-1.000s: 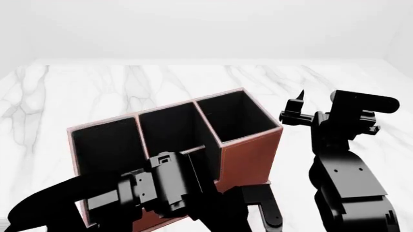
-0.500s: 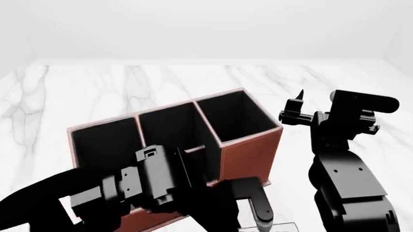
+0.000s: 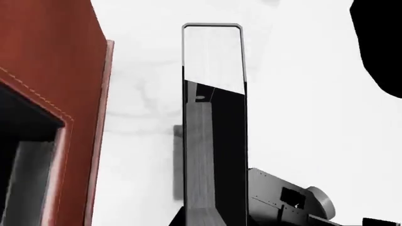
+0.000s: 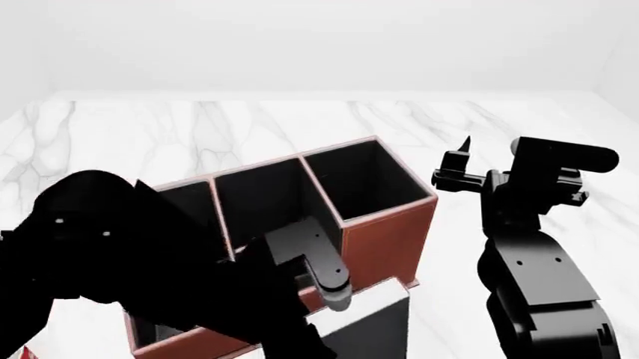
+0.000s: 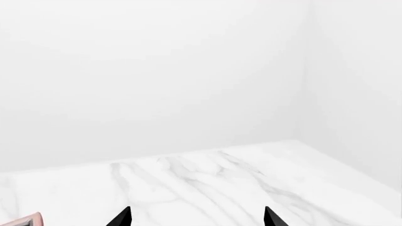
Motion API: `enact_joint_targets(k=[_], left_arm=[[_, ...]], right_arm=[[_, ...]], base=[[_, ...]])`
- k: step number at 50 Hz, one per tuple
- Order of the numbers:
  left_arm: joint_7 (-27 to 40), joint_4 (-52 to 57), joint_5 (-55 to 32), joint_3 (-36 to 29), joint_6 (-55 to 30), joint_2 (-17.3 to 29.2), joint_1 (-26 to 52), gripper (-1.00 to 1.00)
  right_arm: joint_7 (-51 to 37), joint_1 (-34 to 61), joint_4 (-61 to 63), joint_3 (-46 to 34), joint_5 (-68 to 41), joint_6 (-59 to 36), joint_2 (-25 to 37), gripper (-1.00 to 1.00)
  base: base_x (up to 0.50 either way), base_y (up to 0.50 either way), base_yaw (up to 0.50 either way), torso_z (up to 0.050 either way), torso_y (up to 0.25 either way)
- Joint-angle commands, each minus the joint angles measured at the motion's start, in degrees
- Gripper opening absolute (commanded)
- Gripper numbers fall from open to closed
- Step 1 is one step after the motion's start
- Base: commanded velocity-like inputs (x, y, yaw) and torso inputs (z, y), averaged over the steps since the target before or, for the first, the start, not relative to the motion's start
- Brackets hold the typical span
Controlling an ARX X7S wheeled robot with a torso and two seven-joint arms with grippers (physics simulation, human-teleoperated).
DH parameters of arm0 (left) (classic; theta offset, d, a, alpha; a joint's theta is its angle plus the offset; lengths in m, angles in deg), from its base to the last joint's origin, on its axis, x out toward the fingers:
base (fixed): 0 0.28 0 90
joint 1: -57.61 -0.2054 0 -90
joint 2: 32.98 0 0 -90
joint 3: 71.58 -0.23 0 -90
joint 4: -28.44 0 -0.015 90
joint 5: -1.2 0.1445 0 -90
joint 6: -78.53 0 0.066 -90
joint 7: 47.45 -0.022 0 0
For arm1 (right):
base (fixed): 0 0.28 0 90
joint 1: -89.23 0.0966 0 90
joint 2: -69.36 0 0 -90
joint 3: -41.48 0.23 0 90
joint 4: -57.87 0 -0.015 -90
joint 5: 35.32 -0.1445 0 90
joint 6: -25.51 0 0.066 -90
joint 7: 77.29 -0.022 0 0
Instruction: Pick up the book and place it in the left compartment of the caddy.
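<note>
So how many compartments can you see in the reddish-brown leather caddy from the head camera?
3 open black-lined compartments show in the caddy: one tall at its right end, one in the middle, one further left partly behind the left arm. More may be hidden behind that arm.

- Left arm (image 4: 130, 254): matte black throughout; large rounded shell link, two small pale dots on its upper face.
- Left pincer (image 4: 322, 269): black flat-sided finger with rounded tip; dark grey in highlight.
- Left wrist housing (image 3: 285, 202): grey angular block, short cylindrical stub, small recessed fastener marks.
- Right arm (image 4: 534, 292): black, smooth rounded casings; small screw dots on the forearm cover; boxy head module on top.
- Right pincer (image 4: 462, 161): black, thin pointed fingertips (image 5: 122, 217).
</note>
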Motion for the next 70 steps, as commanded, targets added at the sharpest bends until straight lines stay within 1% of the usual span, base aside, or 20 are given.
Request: enact_joint_targets(k=[1, 3, 4, 6, 9, 11, 13, 16, 18, 19, 20, 21, 22, 23, 24, 26, 28, 32, 48, 70], left_arm=[[25.71, -1.4, -34.63, 2.4, 8.39, 11.99, 13.09, -1.0], [28.39, -2.48, -37.21, 2.83, 10.85, 13.47, 15.3, -1.0], [35.78, -3.17, -40.38, 0.19, 13.46, 14.92, 17.7, -1.0], [42.29, -3.93, -43.52, -2.02, 15.96, 16.03, 20.03, -1.0], [46.12, -3.3, -47.54, -1.98, 19.21, 17.7, 22.12, -1.0], [54.34, -4.04, -52.03, -4.02, 22.53, 19.06, 26.1, -1.0], [58.25, -4.16, -56.8, -4.07, 26.16, 19.99, 28.58, -1.0], [60.66, -5.4, -59.54, -3.43, 29.1, 20.17, 30.89, -1.0], [63.69, -5.93, -57.32, -4.33, 27.56, 20.14, 32.93, -1.0], [67.69, -3.54, -56.74, -4.32, 34.99, 21.66, 32.29, -1.0], [68.97, -3.19, -60.88, -4.48, 38.52, 21.78, 31.59, -1.0], [69.31, -5.12, -62.25, -5.46, 34.19, 20.89, 32.38, -1.0], [69.58, -5.64, -57.63, -5.56, 33.23, 20.69, 33.03, -1.0], [69.94, -6.5, -57.57, -6.13, 31.94, 20.37, 33.3, -1.0], [75.23, -5.88, -55.74, -6.96, 38.29, 21.26, 33.28, -1.0], [75.07, -6.9, -60.03, -7.06, 38.56, 20.48, 32.9, -1.0], [76.48, -7.3, -57.5, -7.94, 36.97, 20.06, 33.87, -1.0], [80.43, -7.75, -60.4, -9.22, 40.77, 19.29, 34.25, -1.0], [82.09, -5.55, -62.47, -13.76, 43.97, 18.35, 32.39, -1.0], [81.44, -5.14, -61.41, -22.24, 43.12, 16.92, 31.47, -1.0]], right_arm=[[-0.3, 0.2, 0.04, -0.3, -0.08, -0.06, 0.03, 1.0], [-0.29, 0.19, -0.29, -0.38, -0.04, 0.22, -0.02, 1.0], [-0.26, 0.19, -0.38, -0.4, -0.06, 0.3, -0.02, 1.0], [-0.26, 0.18, -0.51, -0.33, -0.13, 0.4, 0.0, 1.0], [-0.29, 0.31, -0.8, -0.23, -0.24, 0.44, 0.05, 1.0], [-0.33, 0.39, -0.91, -0.27, -0.22, 0.46, 0.1, 1.0], [-0.37, 0.61, -0.93, -0.38, -0.24, 0.33, 0.09, 1.0], [-0.4, 0.68, -0.54, -0.57, -0.29, 0.19, 0.08, 1.0], [-0.42, 0.64, -0.58, -0.59, -0.34, 0.27, 0.07, 1.0], [-0.42, 0.62, -0.66, -0.62, -0.33, 0.34, 0.07, 1.0], [-0.44, 0.61, -0.76, -0.62, -0.33, 0.42, 0.08, 1.0], [-0.41, 0.61, -0.84, -0.64, -0.35, 0.45, 0.08, 1.0], [-0.47, 0.84, -0.81, -0.67, -0.38, 0.16, 0.12, 1.0], [-0.45, 0.76, -1.04, -0.76, -0.32, 0.41, 0.07, 1.0], [-0.43, 0.69, -1.0, -0.85, -0.32, 0.49, 0.04, 1.0], [-0.42, 0.61, -1.01, -0.92, -0.32, 0.62, 0.05, 1.0], [-0.42, 0.63, -1.38, -0.9, -0.34, 0.83, 0.02, 1.0], [-0.51, 0.55, -1.1, -1.04, -0.43, 0.59, 0.07, 1.0], [-0.85, 0.91, -1.09, -1.41, -0.62, 0.35, 0.13, 1.0], [-1.23, 1.25, -0.39, -1.98, -1.07, -0.23, 0.21, 1.0]], base=[[0.0, 0.0, 0.0, 0.0, 0.0], [0.0, 0.0, 0.0, 0.0, 0.005], [0.0, 0.0, 0.0, 0.0, 0.0], [0.0, 0.0, 0.0, 0.0, 0.0], [0.0, 0.0, 0.0, 0.0, 0.0], [0.0, 0.0, 0.0, 0.0, 0.0], [0.0, 0.0, 0.0, 0.0, 0.0], [0.0, 0.0, 0.0, 0.0, 0.003], [0.0, 0.0, 0.0, 0.0, 0.0], [0.0, 0.0, 0.0, 0.0, 0.0], [0.0, 0.0, 0.0, 0.0, 0.0], [0.0, 0.0, 0.0, 0.0, 0.0], [0.0, 0.0, 0.0, 0.0, 0.0], [0.0, 0.0, 0.0, 0.0, 0.0], [0.0, 0.0, 0.0, 0.0, 0.0], [0.0, 0.0, 0.0, 0.0, 0.0], [0.0, 0.0, 0.0, 0.0, 0.005], [0.0, 0.0, 0.0, 0.0, 0.0], [0.0, 0.0, 0.0, 0.0, 0.001], [0.0, 0.0, 0.0, 0.0, 0.001]])
